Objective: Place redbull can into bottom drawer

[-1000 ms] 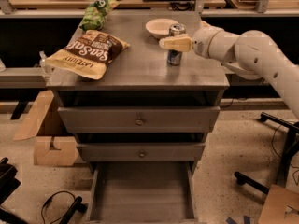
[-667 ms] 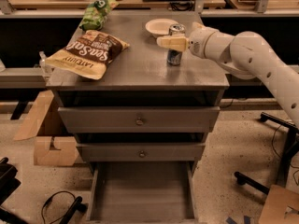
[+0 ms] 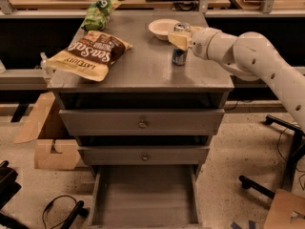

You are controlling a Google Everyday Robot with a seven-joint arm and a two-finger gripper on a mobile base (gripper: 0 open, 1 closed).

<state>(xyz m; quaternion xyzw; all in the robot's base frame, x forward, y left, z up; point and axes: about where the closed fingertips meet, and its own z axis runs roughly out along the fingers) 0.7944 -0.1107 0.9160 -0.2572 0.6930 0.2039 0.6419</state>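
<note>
The redbull can (image 3: 179, 55) stands upright on the grey cabinet top (image 3: 143, 70), near its back right, just in front of the white bowl (image 3: 162, 28). My gripper (image 3: 179, 38) reaches in from the right on the white arm (image 3: 248, 56) and sits at the can's upper half, covering part of it. The can's base rests on the top. The bottom drawer (image 3: 143, 194) is pulled out below, its flat grey floor bare.
A brown chip bag (image 3: 90, 54) and a green bag (image 3: 99, 13) lie on the left of the top. The two upper drawers (image 3: 142, 123) (image 3: 145, 155) are closed. Cardboard boxes (image 3: 47, 142) stand at the left, a chair base (image 3: 267, 185) at the right.
The gripper has shifted slightly and sits at about the same height at the can. The can stands in the same spot.
</note>
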